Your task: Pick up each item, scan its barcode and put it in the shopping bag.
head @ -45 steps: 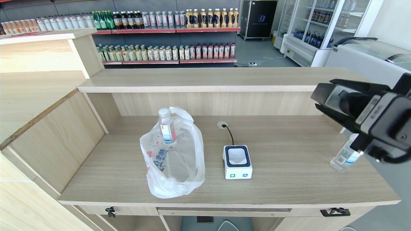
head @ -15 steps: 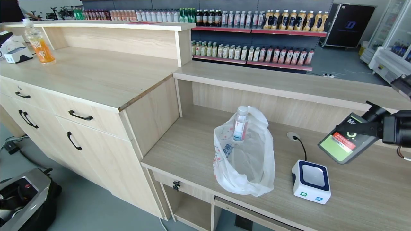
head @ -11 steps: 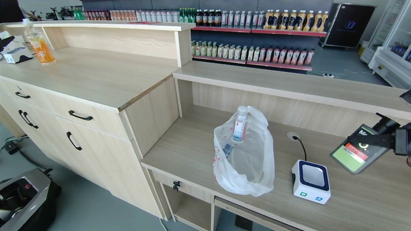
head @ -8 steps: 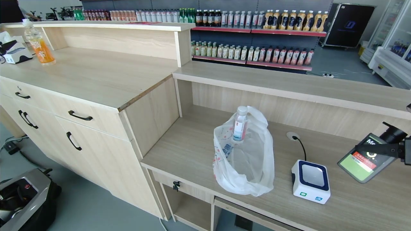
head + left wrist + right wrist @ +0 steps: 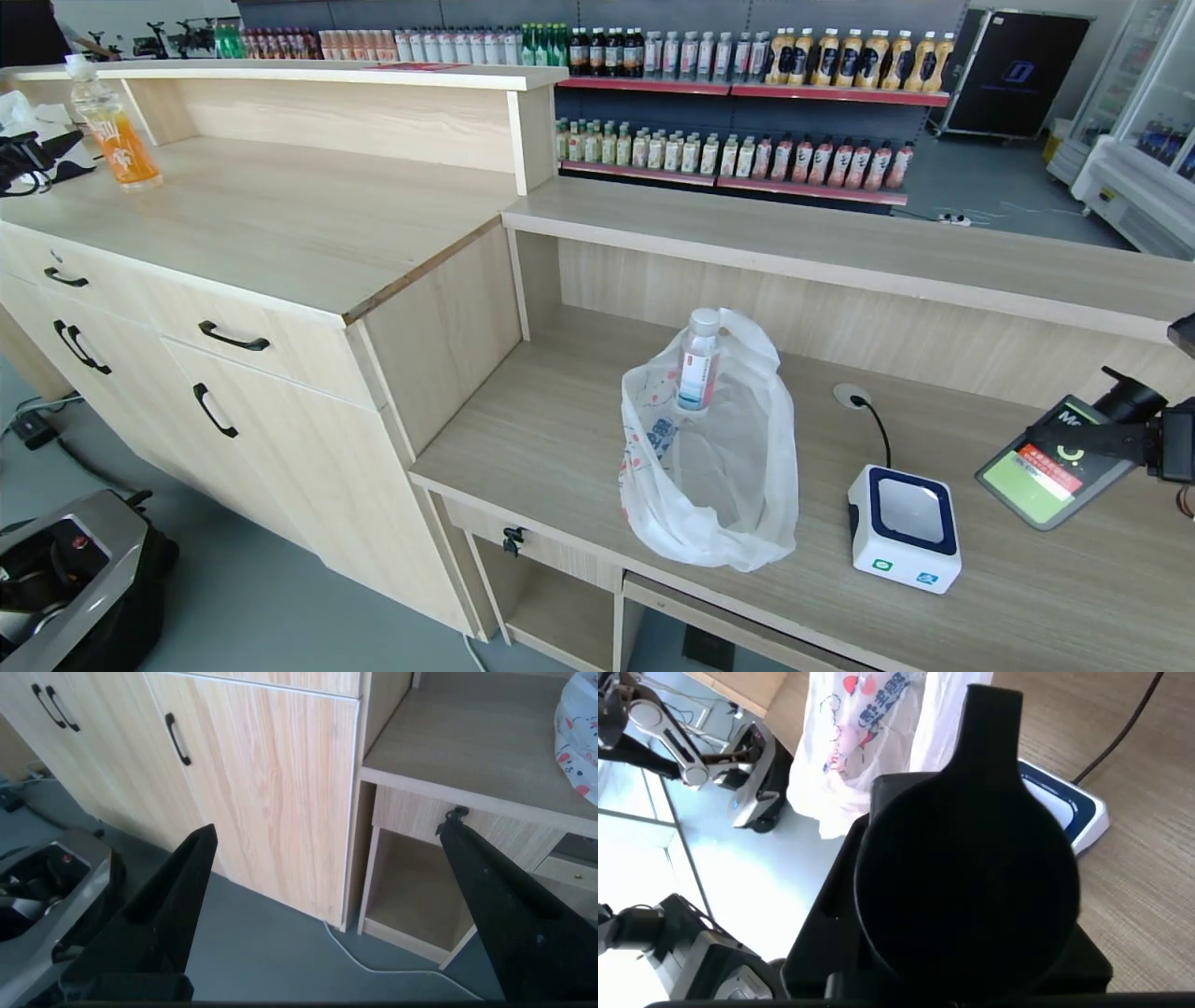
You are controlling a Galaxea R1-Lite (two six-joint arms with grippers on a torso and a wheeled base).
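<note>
Between the right jaws, green-labelled item [image 5: 1053,464]

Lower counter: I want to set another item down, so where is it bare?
Bare wood runs from the shopping bag to the side wall, and right of the scanner under the held green pack. Tight: the gap between bag and scanner, cable behind it.

A shop, probably a convenience store: red shelves of bottled drinks [image 5: 747,89] along the top, glass-fronted fridges [image 5: 1148,103] upper right, white box-shaped scanner [image 5: 904,527] lower right.
</note>
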